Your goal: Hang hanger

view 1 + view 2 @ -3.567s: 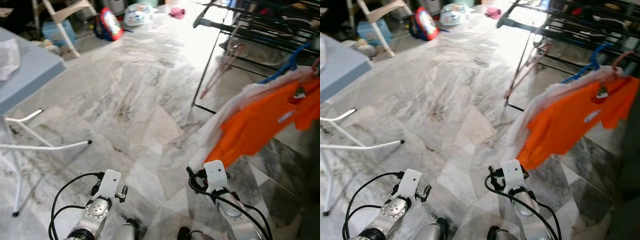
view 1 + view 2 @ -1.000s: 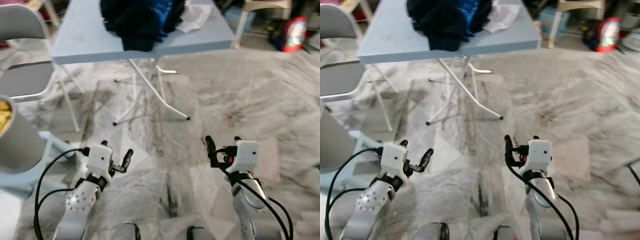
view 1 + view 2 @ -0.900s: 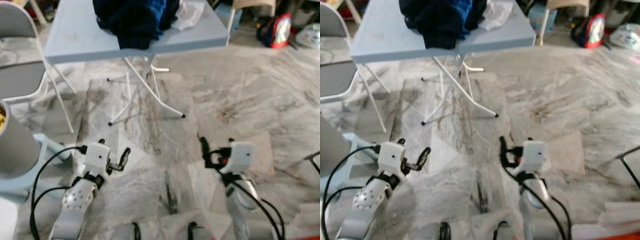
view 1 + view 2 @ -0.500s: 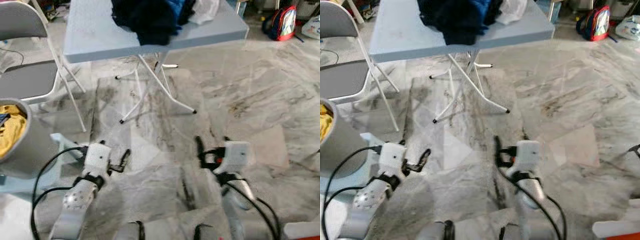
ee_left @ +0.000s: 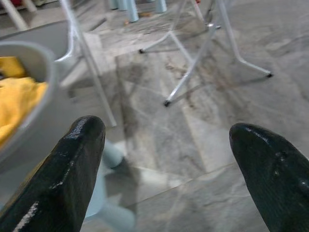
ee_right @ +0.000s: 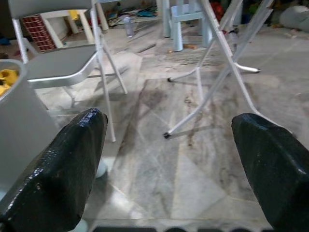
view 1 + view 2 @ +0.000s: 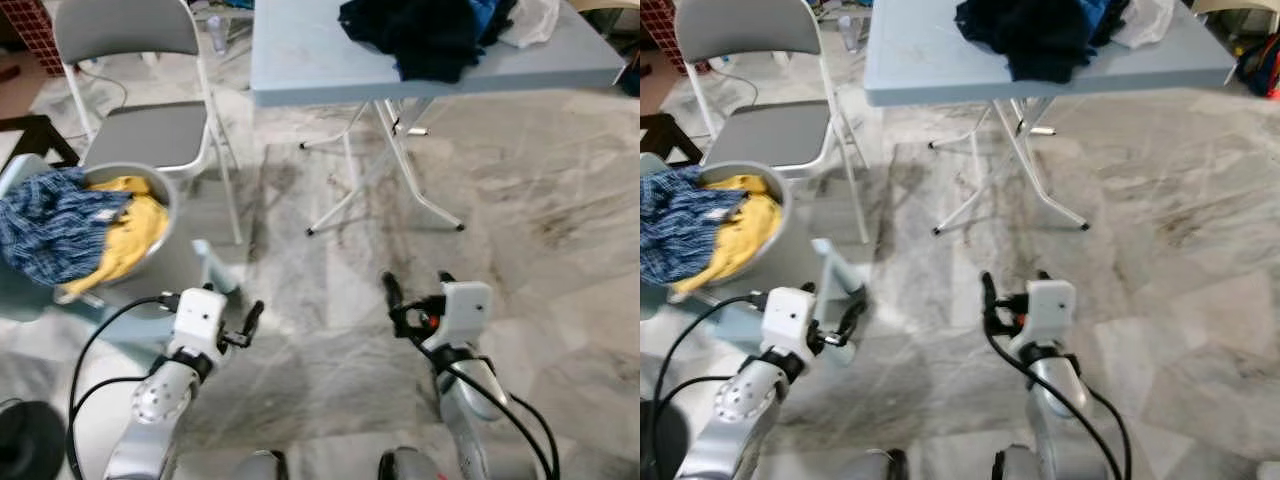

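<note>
Marble floor (image 7: pixel 330 350); table (image 7: pixel 300 60) top cut off; both jaws spread, empty.

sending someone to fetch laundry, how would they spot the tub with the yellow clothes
Start at the grey folding chair left of the blue table. The round grey tub stands on a light blue stool by its front, holding yellow cloth and a blue checked garment.
</note>
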Controlling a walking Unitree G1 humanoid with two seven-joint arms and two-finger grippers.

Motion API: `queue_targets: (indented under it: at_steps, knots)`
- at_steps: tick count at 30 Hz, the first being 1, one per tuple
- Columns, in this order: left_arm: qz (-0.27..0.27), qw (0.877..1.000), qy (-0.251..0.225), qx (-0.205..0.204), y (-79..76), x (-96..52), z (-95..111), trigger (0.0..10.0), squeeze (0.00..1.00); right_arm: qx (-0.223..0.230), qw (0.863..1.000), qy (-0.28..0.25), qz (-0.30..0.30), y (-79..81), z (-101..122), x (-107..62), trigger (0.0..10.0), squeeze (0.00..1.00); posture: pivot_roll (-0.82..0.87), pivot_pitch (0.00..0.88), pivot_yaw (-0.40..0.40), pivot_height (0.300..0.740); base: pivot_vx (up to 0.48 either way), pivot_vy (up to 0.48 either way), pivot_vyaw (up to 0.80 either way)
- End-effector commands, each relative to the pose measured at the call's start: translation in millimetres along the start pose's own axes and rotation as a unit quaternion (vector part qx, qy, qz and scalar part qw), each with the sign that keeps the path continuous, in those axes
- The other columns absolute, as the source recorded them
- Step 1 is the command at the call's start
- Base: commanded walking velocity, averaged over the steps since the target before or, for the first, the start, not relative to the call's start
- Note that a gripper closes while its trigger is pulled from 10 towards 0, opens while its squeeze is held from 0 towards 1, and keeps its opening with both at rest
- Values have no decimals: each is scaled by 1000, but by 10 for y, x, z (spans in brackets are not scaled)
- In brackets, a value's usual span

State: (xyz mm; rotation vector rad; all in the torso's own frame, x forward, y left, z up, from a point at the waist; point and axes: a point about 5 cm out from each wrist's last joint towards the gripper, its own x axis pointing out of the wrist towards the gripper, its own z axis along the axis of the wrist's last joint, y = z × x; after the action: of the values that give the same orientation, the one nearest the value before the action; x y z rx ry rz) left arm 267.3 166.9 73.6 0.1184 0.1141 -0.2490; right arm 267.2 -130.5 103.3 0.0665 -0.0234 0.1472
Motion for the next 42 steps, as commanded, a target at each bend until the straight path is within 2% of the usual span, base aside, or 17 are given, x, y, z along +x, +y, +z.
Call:
queue_targets:
  at_steps: [1, 8, 14, 20, 27, 30, 33, 38, 42]
  knots:
    - [-8, 1000, 4, 4, -67, 13, -14, 10000, 0, 0, 1000, 2, -11, -80, -8, -41, 10000, 0, 81, 260, 52, 740, 0, 480, 0]
    - [17, 1000, -3, 15, -22, 54, 0, 10000, 0, -2, 1000, -2, 3, -46, 0, -58, 10000, 0, 80, 261, 50, 740, 0, 452, 0]
    - [21, 999, -27, 13, -28, 75, 65, 10000, 0, -7, 1000, -8, 18, -37, 34, -41, 10000, 0, 84, 250, 35, 740, 0, 0, 329]
    - [42, 998, -38, 3, -47, 94, 64, 10000, 0, -16, 999, -10, 37, -61, 56, 30, 10000, 0, 122, 207, -28, 740, 0, 0, 76]
    - [81, 995, -51, -27, 1, 72, 58, 10000, 0, -45, 995, -17, 83, 36, 119, 136, 10000, 0, 150, 202, -82, 740, 0, 0, 0]
    - [67, 995, -72, -23, -4, 73, 177, 10000, 0, -50, 992, -42, 108, 127, 273, 198, 10000, 0, 166, 205, -89, 740, 0, 0, 0]
    - [68, 995, -76, -11, 6, 52, 174, 10000, 0, -67, 988, -43, 134, 190, 245, 206, 10000, 0, 194, 224, -100, 740, 303, 0, 0]
    - [105, 992, -70, -24, 72, -43, 104, 10000, 0, -52, 984, -39, 163, 304, 199, 212, 10000, 0, 242, 234, -113, 740, 378, 0, 99]
    - [110, 991, -73, -23, 76, -50, 125, 10000, 0, -48, 983, -40, 171, 350, 211, 235, 10000, 0, 254, 239, -117, 740, 382, 0, 466]
